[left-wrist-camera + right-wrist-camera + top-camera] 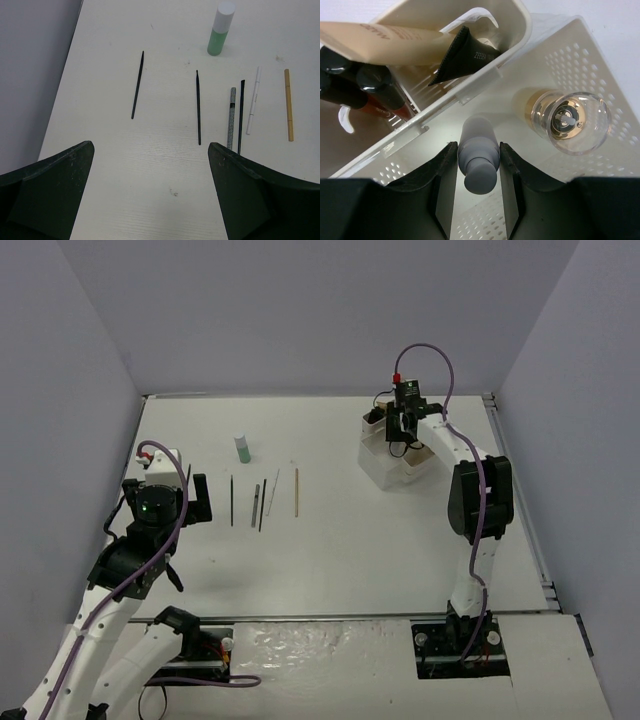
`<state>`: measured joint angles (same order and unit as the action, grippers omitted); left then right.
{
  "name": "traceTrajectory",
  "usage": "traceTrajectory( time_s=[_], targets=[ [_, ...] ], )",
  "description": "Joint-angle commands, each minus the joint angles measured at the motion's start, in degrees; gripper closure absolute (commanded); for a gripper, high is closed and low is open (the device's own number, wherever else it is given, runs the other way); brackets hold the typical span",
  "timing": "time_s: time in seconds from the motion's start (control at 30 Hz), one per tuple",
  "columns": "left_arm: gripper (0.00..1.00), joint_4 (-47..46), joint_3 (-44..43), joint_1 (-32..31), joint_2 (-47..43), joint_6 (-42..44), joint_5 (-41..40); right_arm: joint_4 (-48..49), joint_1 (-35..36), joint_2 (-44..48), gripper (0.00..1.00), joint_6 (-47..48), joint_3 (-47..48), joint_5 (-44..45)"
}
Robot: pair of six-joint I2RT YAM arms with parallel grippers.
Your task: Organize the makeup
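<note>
Pale grey walls (300,310) close in the white desk (350,560) on three sides. Its top shows a few small dark specks.

Right side: my right gripper (477,147) is clenched on the grey bottle (479,172), one finger against each flank, inside the perforated white box (570,55) at the far right of the desk. My fingers leave the bottle's lower part in view. Just beside it in the same section is the amber bottle (565,117), seen cap-end on under a clear cap. The neighbouring compartment (512,22) holds a tan tube (385,35), cut off at the frame edge, a black tube (465,57) with only its crimped end showing, and dark red tubes (380,92), partly covered. From above, my wrist blocks the box's contents.

Left side: my left gripper (151,150) is released, jaws wide, above bare desk. Its fingers are cut off at the frame bottom. Ahead lie a lone black pencil (137,85), a second black pencil (198,107), then a checked pencil (232,117) just beside a third black one (241,115). Further right are a white pencil (254,100) and a tan pencil (288,105). Whether the checked pencil and its neighbour touch I cannot tell. The green bottle (220,30) stands upright beyond them, white cap on.
</note>
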<state>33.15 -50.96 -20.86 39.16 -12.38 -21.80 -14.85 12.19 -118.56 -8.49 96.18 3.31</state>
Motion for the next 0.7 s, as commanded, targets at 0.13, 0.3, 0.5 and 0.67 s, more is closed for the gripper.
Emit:
traceTrajectory(
  time_s=[0.13, 0.3, 0.5, 0.67],
  targets=[
    [0.03, -3.00, -0.81, 0.79, 0.62, 0.25, 1.02, 0.64, 0.03, -0.33, 0.98, 1.46, 4.02, 3.23],
    [0.03, -3.07, -0.81, 0.93, 0.83, 0.17, 1.32, 0.42, 0.03, -0.60, 0.82, 1.46, 4.02, 2.52],
    [0.03, -3.00, -0.72, 1.14, 0.83, 0.20, 1.50, 0.09, 0.03, -0.52, 0.69, 1.55, 4.10, 1.65],
    [0.03, -3.07, -0.72, 1.35, 0.83, 0.17, 1.57, 0.01, 0.03, -0.04, 0.62, 1.53, 4.43, 1.48]
  ],
)
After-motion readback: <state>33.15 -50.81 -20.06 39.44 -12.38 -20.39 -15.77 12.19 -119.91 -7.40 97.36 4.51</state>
